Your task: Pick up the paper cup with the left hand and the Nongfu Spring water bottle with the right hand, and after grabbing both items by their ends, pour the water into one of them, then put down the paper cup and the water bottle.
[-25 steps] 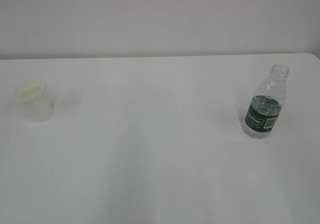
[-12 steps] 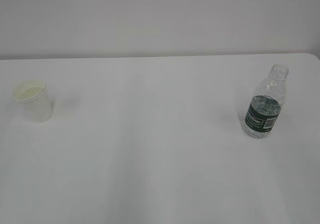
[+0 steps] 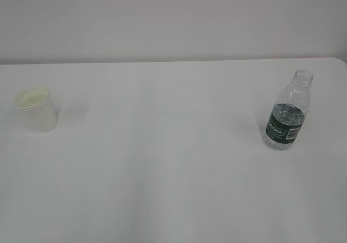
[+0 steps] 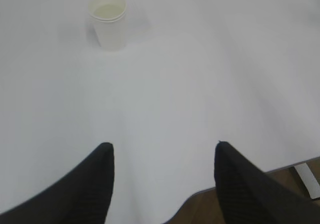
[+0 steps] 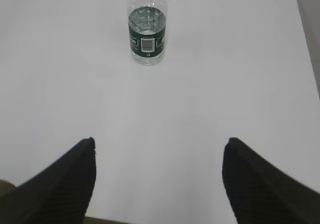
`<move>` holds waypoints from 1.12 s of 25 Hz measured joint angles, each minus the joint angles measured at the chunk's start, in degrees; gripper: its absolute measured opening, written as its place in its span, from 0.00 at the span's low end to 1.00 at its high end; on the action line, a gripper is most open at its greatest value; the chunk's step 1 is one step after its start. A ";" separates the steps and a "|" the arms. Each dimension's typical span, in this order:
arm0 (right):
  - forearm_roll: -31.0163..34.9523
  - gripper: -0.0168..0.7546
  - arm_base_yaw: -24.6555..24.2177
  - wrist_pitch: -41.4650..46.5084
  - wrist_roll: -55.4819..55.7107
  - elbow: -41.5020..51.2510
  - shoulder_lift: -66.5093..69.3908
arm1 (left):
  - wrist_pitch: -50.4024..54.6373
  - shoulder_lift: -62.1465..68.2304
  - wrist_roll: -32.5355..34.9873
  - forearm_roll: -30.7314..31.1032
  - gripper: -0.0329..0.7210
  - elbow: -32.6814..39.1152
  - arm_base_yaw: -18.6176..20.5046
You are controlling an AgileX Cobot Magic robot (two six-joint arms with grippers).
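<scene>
One paper cup (image 3: 36,109); one Nongfu Spring water bottle (image 3: 288,113); both upright.

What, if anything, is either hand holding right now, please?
Nothing: the left hand and right hand are open, far from the paper cup and bottle.

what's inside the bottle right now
Clear water fills the bottle up to about the top of its green label; above that it looks empty, with no cap. The label hides the lower part.
</scene>
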 joint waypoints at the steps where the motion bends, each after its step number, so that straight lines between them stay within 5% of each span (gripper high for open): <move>1: 0.04 0.79 0.00 0.00 -0.09 0.00 -0.94 | 0.00 -0.10 0.00 0.00 0.65 0.38 0.00; 28: 2.70 0.78 0.00 5.40 -0.62 1.41 -12.05 | -0.11 -0.38 0.21 0.11 0.55 1.07 0.00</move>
